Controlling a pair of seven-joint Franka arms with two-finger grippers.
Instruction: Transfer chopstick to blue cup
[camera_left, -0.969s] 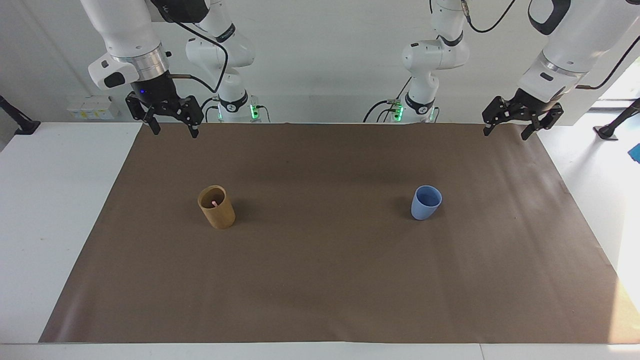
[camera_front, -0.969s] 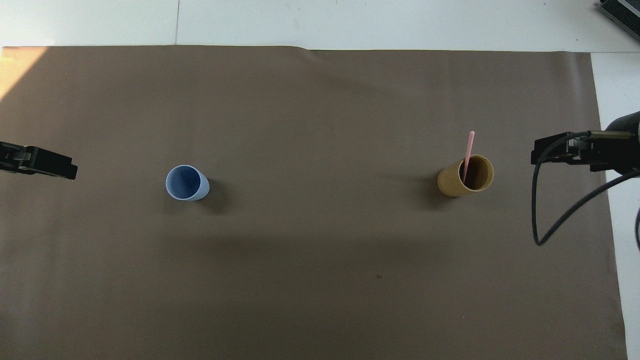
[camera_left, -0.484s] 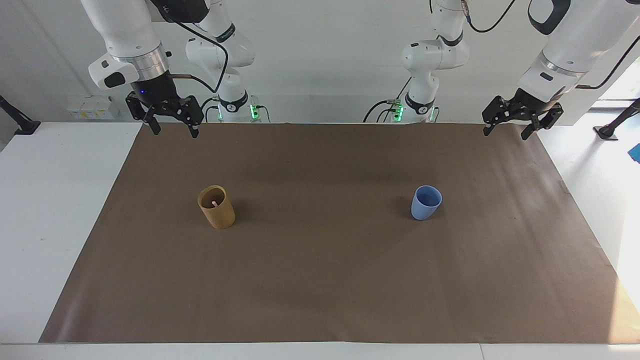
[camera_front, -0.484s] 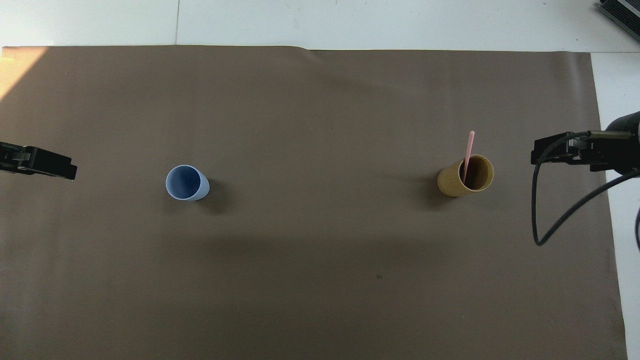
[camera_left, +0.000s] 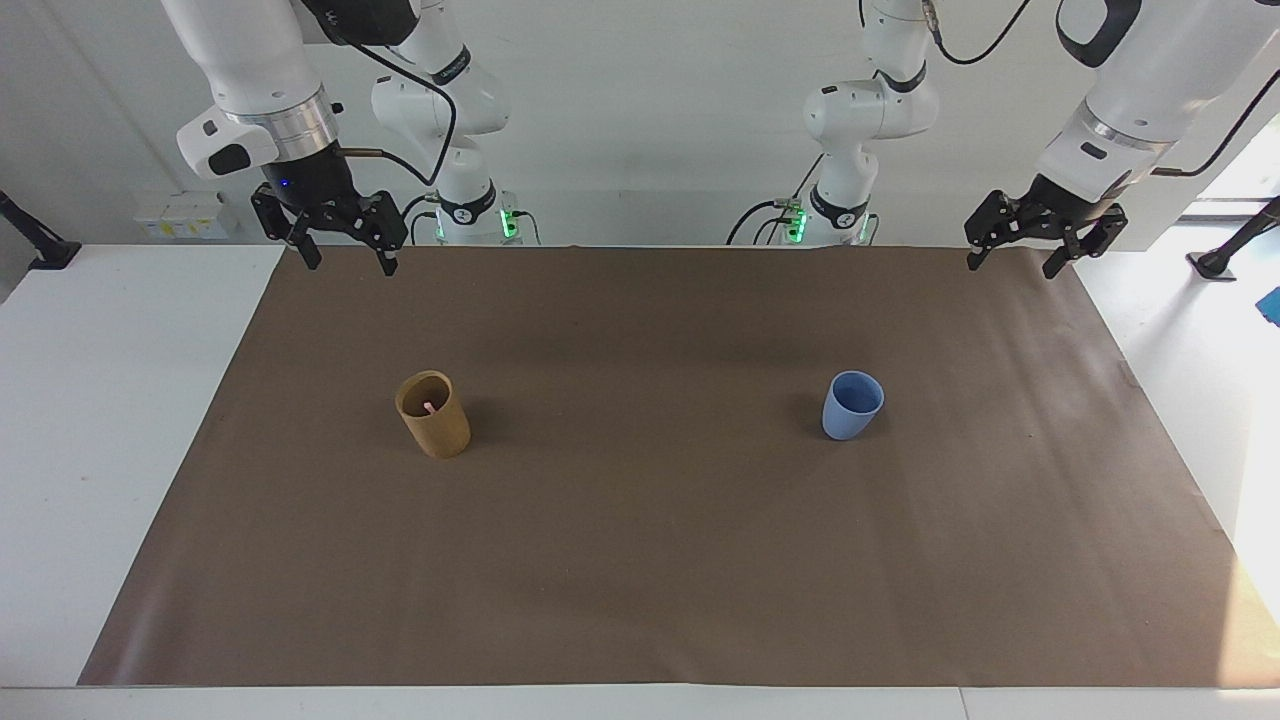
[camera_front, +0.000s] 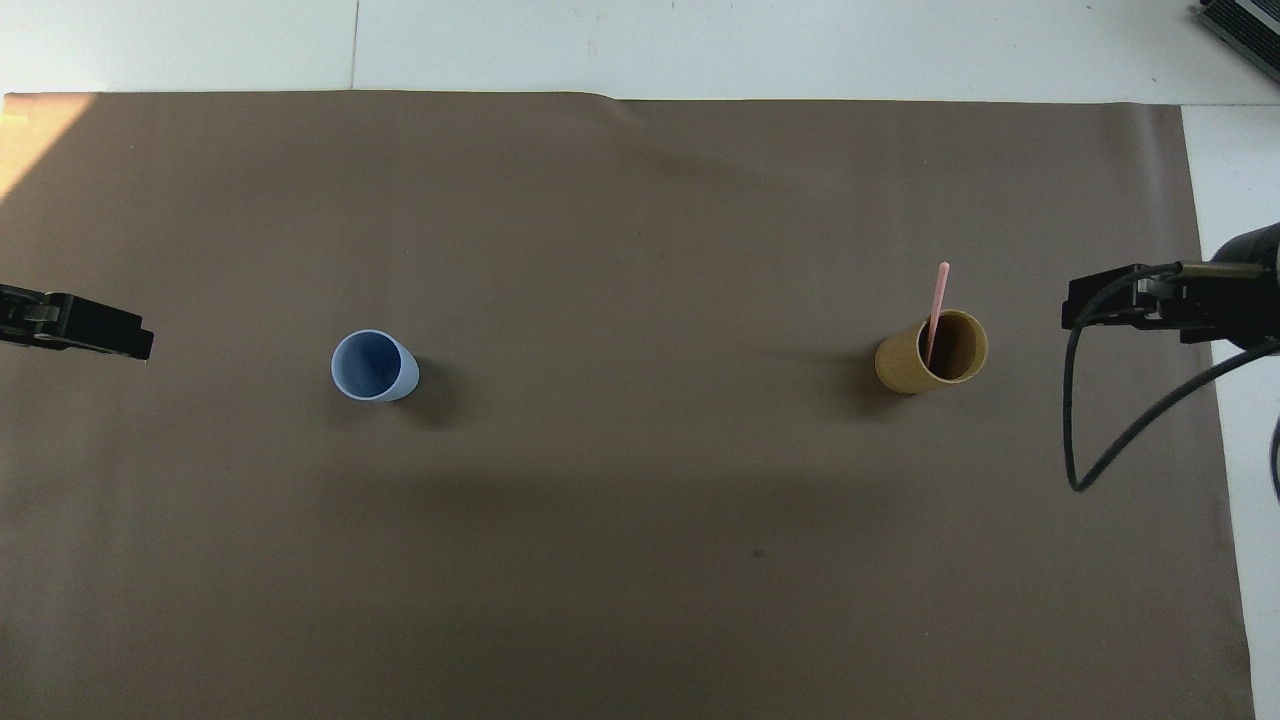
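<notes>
A single pale pink chopstick (camera_front: 939, 295) stands in the tan cup (camera_front: 915, 365), leaning on its rim; only its tip (camera_left: 428, 406) shows in the facing view. The tan cup (camera_left: 433, 422) stands toward the right arm's end of the table. The blue cup (camera_left: 852, 405) (camera_front: 372, 366) stands upright and empty toward the left arm's end. My right gripper (camera_left: 348, 264) (camera_front: 1078, 310) hangs open over the mat's edge at its own end, well clear of the tan cup. My left gripper (camera_left: 1010, 268) (camera_front: 135, 345) hangs open over the mat's edge at its end, holding nothing.
A brown paper mat (camera_left: 640, 560) covers most of the white table (camera_left: 120, 400). A black cable (camera_front: 1075, 440) loops down from the right wrist over the mat's edge. Between the two cups lies bare mat.
</notes>
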